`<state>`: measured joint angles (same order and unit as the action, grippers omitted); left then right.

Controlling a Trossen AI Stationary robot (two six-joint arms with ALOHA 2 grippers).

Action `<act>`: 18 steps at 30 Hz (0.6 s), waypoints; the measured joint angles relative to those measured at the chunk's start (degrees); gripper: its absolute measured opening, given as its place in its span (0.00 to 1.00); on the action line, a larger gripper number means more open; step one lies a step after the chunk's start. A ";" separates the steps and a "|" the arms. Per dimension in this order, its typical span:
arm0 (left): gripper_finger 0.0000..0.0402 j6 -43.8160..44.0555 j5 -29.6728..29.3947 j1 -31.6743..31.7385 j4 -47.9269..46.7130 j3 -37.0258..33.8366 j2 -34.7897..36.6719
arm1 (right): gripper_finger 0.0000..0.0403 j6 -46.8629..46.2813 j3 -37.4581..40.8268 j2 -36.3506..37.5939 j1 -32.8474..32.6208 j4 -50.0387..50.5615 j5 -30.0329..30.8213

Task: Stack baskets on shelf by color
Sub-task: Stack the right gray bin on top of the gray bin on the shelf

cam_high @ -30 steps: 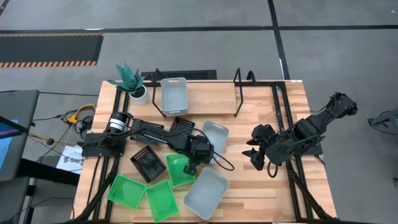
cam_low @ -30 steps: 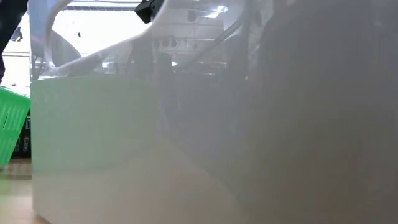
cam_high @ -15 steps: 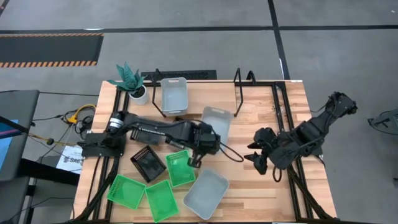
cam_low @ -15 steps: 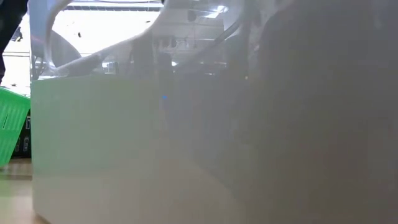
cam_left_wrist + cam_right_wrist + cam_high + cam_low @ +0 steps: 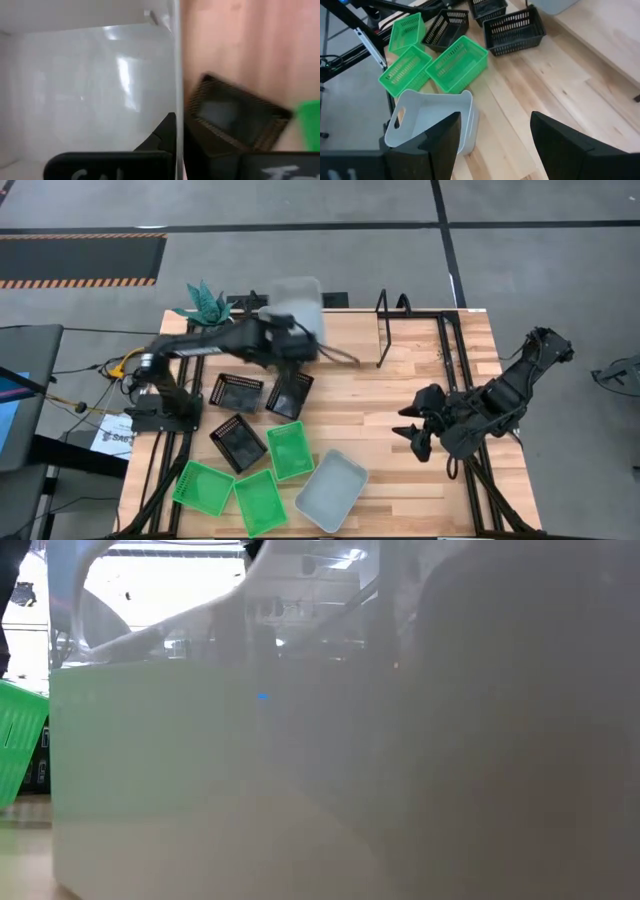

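Overhead, we see our left pincer (image 5: 300, 330) clamped on the rim of a pale grey basket (image 5: 295, 305), held above the far left of the counter (image 5: 420, 470), over the shelf (image 5: 350, 330). Whether another grey basket sits beneath it, we cannot tell. A second grey basket (image 5: 331, 489) waits at the near edge. Three green baskets (image 5: 250, 485) cluster near left, three black baskets (image 5: 255, 405) lie just beyond them, all unstacked. Our right pincer (image 5: 495, 135) hangs spread wide and empty at the right side. By our judgement, most sorting remains.
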<state>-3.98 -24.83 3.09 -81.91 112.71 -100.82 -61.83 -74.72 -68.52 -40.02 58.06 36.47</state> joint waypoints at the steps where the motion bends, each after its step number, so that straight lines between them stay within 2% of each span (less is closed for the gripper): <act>1: 0.00 -0.48 -1.19 1.16 0.52 -1.68 2.02 | 0.66 0.15 0.00 0.01 0.03 0.01 0.24; 3: 0.00 -1.08 -2.21 3.57 2.32 -5.89 5.85 | 0.66 0.18 0.00 -0.01 0.03 0.20 1.19; 7: 0.00 -3.32 1.81 8.31 11.10 -18.65 12.41 | 0.66 0.22 0.00 -0.01 0.03 0.22 1.68; 11: 0.00 -7.20 2.04 10.81 19.09 -28.88 15.14 | 0.66 0.33 0.00 -0.01 0.03 0.20 2.32; 18: 0.00 -10.41 7.60 14.13 23.41 -34.83 14.37 | 0.66 0.30 0.00 -0.01 0.03 0.10 2.36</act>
<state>-14.39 -17.23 17.22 -58.50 77.88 -86.46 -61.53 -74.72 -68.53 -39.99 58.16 38.83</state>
